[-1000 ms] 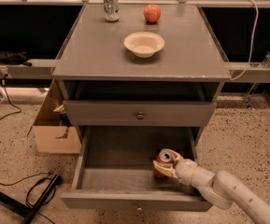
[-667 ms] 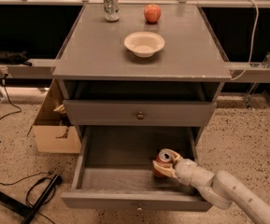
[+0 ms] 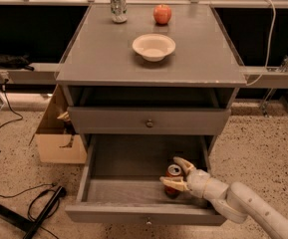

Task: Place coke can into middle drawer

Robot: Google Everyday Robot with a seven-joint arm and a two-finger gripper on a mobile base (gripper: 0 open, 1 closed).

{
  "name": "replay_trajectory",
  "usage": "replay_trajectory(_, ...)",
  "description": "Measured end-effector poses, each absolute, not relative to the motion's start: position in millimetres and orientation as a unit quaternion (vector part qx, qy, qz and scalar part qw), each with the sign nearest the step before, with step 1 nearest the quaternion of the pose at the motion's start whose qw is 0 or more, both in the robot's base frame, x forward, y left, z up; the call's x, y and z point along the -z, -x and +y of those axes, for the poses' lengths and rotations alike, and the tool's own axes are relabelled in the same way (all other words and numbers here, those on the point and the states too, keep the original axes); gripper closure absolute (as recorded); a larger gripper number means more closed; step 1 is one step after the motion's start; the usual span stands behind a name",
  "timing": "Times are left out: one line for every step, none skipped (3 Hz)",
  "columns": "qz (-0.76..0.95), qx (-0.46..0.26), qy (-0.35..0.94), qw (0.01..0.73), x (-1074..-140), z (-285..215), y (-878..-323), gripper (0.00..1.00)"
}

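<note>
Sitting on the flat grey cabinet top [image 3: 108, 59] are a pale round bowl [image 3: 153, 47], a red apple [image 3: 162, 14] and a silver-white can [image 3: 117, 6], all well apart from the action below. A cardboard box [image 3: 59, 146] is leaning at the cabinet's left, and black cables [image 3: 36, 208] are trailing over the speckled floor [image 3: 263, 153]. The upper drawer [image 3: 113, 121] is showing shut, and its front is overhanging the back of the middle drawer [image 3: 108, 214], which is standing pulled out. The smooth white arm [image 3: 253, 208] is reaching in over the front right corner. The gripper [image 3: 178, 175] is working inside the drawer's right half, its tan fingers [image 3: 173, 184] opening around the upright coke can [image 3: 173, 173], one crossing the red body, the other behind the silver top.
</note>
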State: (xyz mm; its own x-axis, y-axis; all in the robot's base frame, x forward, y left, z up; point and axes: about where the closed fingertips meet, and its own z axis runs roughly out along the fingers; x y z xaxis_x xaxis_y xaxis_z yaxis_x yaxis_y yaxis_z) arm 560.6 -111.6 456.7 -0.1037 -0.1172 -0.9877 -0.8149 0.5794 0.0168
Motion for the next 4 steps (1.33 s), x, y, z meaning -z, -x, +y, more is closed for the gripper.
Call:
replay_trajectory(0.678,-0.304,0.344,0.574,-456.8,-111.5,-560.6,0.00)
replay_trajectory(0.678,-0.304,0.344,0.574,-456.8,-111.5,-560.6,0.00)
replay_trajectory(0.676,-0.322,0.336,0.571,-460.1,-111.3,-561.3,0.00)
replay_trajectory(0.663,-0.352,0.338,0.568,-483.1,-116.4,-558.2,0.00)
